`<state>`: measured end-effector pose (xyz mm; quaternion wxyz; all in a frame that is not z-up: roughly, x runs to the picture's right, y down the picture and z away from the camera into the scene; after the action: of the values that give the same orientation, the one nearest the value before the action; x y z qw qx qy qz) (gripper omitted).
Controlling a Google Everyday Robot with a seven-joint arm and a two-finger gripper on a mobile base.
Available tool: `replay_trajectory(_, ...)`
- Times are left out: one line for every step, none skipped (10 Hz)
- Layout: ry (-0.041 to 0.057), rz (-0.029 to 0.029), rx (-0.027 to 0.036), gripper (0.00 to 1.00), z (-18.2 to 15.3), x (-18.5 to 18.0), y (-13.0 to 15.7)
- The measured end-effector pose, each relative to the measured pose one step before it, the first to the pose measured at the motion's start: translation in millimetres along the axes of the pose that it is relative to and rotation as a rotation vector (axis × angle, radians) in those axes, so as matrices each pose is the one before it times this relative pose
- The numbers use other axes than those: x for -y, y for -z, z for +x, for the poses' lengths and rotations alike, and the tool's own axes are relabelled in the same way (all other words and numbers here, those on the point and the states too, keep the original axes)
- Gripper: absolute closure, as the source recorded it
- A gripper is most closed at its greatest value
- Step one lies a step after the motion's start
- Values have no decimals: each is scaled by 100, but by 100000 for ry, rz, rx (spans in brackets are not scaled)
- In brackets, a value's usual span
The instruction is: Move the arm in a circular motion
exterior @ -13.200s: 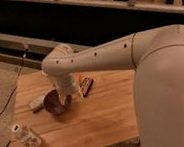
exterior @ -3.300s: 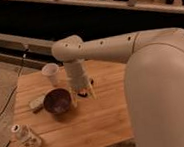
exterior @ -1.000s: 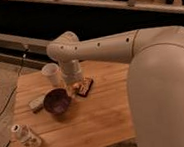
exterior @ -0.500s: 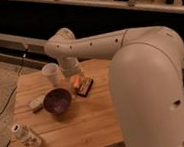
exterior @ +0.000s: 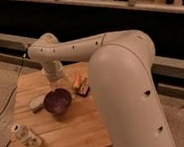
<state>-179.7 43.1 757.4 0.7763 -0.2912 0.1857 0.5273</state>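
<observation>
While I watch, the thick cream-white jointed arm [exterior: 109,66] reaches across the wooden table [exterior: 77,130], its gripper [exterior: 55,76] raised at the far edge behind the purple bowl [exterior: 57,101]; jaw state I cannot tell.

You're looking at a dim, warm-tinted scene with an amber cast over everything. The arm [exterior: 121,79] is the brightest surface. Its upper curves catch soft light from above, and its underside fades into shade without any hard glare. The worktop [exterior: 72,133] is evenly but weakly lit, with a diffuse shadow under the arm's far end. There the claw [exterior: 54,72] hangs over the worktop's far left part, and you'll see it only as a pale, smeared shape. Behind it a wide band is almost black, and only the shelf [exterior: 127,0] along the top picks up light. The whole view is soft and blocky, and edges bleed everywhere.
</observation>
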Motion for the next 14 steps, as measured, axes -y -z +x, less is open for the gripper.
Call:
replay_trajectory(1680,-1965,-2160,35,1033,-1087,57)
replay_trajectory(1616,-2742,-2656,35,1694,-1048,191)
replay_trajectory(471,-1405,-1181,35,1132,-291,229)
replay_trajectory(139,-958,-978,35,1483,118,263)
replay_trajectory(-120,-632,67,35,1191,343,280)
replay_trajectory(-1302,95,1587,35,1910,1615,617)
replay_trajectory(-1383,339,1513,35,770,1318,462)
replay_trajectory(-1833,1110,1460,35,629,1742,541)
replay_trajectory(-3610,2177,2989,35,211,3196,1018)
replay_trajectory(-1393,1758,2101,35,-602,2086,497)
replay_trajectory(-11,996,1432,35,-851,1129,81)
replay_trajectory(1244,1115,1831,35,-1937,1104,-379)
replay_trajectory(1322,120,687,35,-1177,-41,-405)
replay_trajectory(2271,-442,205,35,-1629,-668,-839)
